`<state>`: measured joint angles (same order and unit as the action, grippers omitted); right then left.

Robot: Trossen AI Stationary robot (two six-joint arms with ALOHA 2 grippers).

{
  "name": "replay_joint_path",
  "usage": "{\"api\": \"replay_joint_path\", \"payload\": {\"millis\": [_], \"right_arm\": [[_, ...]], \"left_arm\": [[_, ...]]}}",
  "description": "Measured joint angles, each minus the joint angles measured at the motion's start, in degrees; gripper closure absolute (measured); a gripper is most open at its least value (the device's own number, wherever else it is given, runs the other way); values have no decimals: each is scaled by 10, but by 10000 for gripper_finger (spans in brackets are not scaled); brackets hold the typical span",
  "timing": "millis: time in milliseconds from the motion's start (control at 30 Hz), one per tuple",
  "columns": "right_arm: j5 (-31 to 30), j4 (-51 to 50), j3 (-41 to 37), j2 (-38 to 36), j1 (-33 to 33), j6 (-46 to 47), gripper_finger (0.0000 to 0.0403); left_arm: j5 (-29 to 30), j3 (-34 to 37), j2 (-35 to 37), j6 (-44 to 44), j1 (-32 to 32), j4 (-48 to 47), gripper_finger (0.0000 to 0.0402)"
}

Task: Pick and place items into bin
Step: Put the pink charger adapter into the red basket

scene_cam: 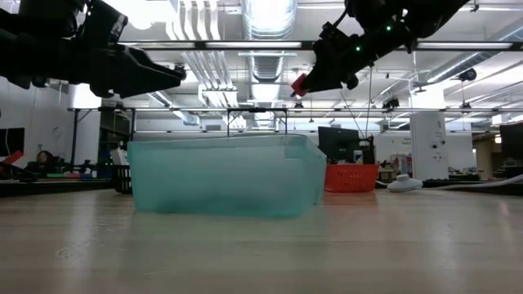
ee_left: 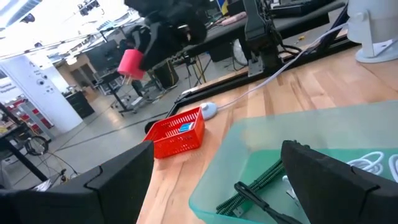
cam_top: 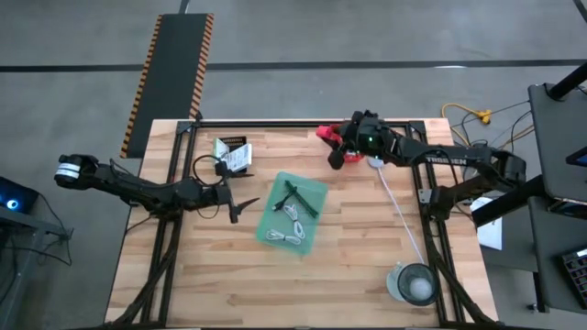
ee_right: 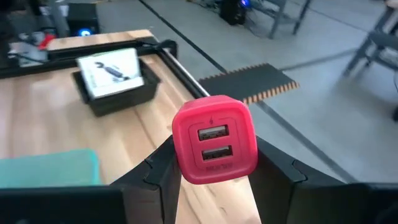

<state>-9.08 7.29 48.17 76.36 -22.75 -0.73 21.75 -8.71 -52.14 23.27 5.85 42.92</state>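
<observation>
A teal see-through bin [cam_top: 315,234] [scene_cam: 221,175] [ee_left: 249,143] stands mid-table and holds a green ridged stick [ee_left: 252,183], a black pen-like tool [cam_top: 299,197] and white coiled cables [cam_top: 286,234]. My left gripper [cam_top: 240,209] [ee_left: 217,186] hovers open at the bin's left side, above the table. My right gripper [cam_top: 341,154] [ee_right: 214,180] is raised near the far edge, beside a red basket [cam_top: 327,134], shut on a pink-red charger block [ee_right: 214,148] [scene_cam: 299,84] [ee_left: 130,62]. White printed packets [cam_top: 234,151] [ee_right: 112,71] stand in a black tray. My right gripper pinches the pink-red charger block between its two fingers [ee_right: 155,168], one on each side face [ee_right: 179,155]. The end with two USB ports [ee_right: 214,142] faces back toward the wrist camera. The block is lifted clear, high above the table, as the low view shows.
A small white dome [cam_top: 375,162] [ee_left: 208,111] sits right of the red basket, and its white cable [cam_top: 404,215] runs to a clear cup [cam_top: 413,284] at the near right corner. The black tray [cam_top: 229,158] stands far left. Bare wood lies along the near edge.
</observation>
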Motion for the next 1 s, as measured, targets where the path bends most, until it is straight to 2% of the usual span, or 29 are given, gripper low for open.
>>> {"api": "replay_joint_path", "payload": {"millis": [433, 667, 1000], "right_arm": [[1, -182, 84, 28, -80, 46, 267], [1, -216, 131, 92, -115, 69, 267], [1, -394, 262, 206, -157, 79, 267]], "left_arm": [[0, 0, -1, 2, 0, 1, 70], [0, 0, 0, 2, 0, 1, 70], [0, 0, -1, 0, 0, 1, 70]]}}
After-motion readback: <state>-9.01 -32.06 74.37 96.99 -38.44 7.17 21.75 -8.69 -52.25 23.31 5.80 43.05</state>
